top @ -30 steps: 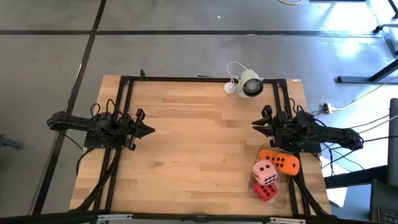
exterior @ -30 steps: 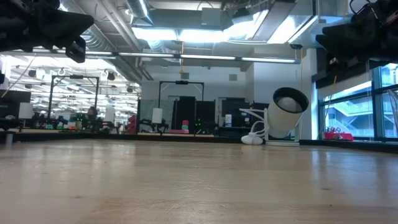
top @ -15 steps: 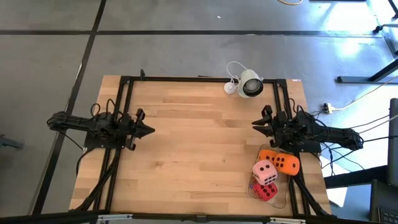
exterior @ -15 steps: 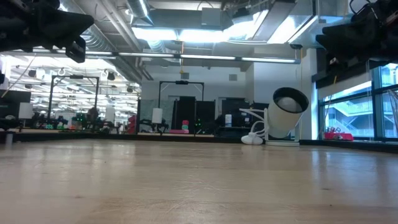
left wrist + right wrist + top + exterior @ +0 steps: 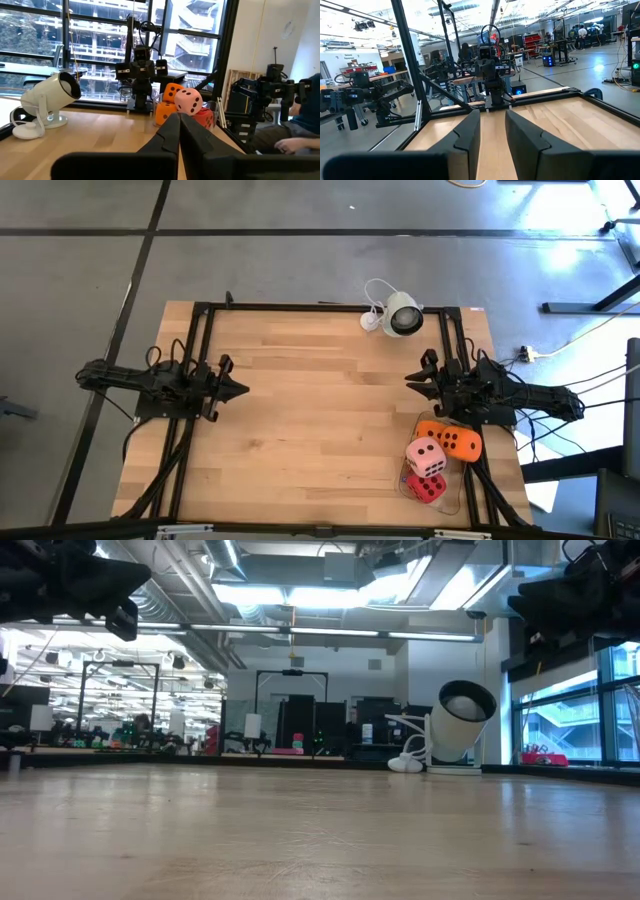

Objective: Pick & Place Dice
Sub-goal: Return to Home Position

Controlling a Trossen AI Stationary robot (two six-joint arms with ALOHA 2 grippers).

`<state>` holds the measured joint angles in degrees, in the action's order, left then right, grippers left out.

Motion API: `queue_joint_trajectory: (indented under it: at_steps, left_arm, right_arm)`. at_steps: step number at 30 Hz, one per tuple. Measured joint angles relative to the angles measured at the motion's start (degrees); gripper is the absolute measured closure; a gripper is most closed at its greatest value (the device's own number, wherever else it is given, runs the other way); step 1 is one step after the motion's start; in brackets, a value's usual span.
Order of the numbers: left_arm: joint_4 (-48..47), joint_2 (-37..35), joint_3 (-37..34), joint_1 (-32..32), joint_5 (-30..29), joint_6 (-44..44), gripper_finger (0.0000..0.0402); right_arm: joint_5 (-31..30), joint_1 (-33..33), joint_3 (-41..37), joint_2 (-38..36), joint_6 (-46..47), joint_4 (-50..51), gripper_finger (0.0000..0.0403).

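The dice lie in a pile at the table's near right corner. Orange dice (image 5: pixel 452 440) sit at the far side of the pile, a red die (image 5: pixel 428 487) at the near side. A pale pink die (image 5: pixel 425 455) rests on top of them. The left wrist view shows the pile across the table: two orange dice (image 5: pixel 170 93), pink (image 5: pixel 188 100), red (image 5: pixel 204 118). My left gripper (image 5: pixel 243 389) hovers shut at the table's left side, pointing right. My right gripper (image 5: pixel 409 380) hovers at the right side, just beyond the pile, pointing left. Its fingers (image 5: pixel 492 117) stand slightly apart with nothing between them.
A white round lamp (image 5: pixel 403 317) on a small stand sits at the far edge, right of the middle, also in the low view. A black frame (image 5: pixel 205 330) runs along the table's sides. A person's hand (image 5: pixel 287 145) shows beyond the right edge.
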<state>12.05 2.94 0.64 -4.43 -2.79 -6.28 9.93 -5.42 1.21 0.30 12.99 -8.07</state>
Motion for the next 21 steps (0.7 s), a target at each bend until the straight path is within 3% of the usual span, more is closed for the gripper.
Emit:
queue_joint_trajectory:
  at_steps: [21]
  left_arm:
    - [-0.01, 0.0, 0.0, 0.02, 0.0, 0.0, 0.0392]
  right_arm:
    - [0.01, -0.01, 0.0, 0.0, 0.0, 0.0, 0.0309]
